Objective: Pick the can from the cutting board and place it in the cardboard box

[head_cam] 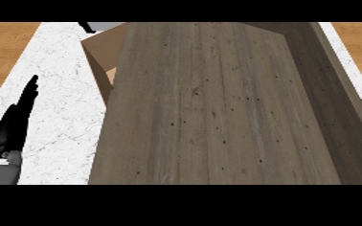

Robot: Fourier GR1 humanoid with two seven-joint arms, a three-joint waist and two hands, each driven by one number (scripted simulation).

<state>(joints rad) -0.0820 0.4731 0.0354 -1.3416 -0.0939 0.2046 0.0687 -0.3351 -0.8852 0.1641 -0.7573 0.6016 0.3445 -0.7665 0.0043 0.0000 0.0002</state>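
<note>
A big grey-brown wooden board (212, 105), which looks like the cutting board, fills most of the head view and seems raised close to the camera. It hides nearly everything behind it. No can shows anywhere. A tan corner of the cardboard box (101, 57) pokes out from behind the board's left edge at the upper left. My left hand (17, 119) rests at the view's left edge, fingers straight and pointing up, holding nothing. My right hand does not show.
White marble counter (60, 100) lies bare left of the board. A small black shape (86, 27) and a grey patch (107, 25) sit at the top edge beside the box; I cannot tell what they are. Wood floor shows at both upper corners.
</note>
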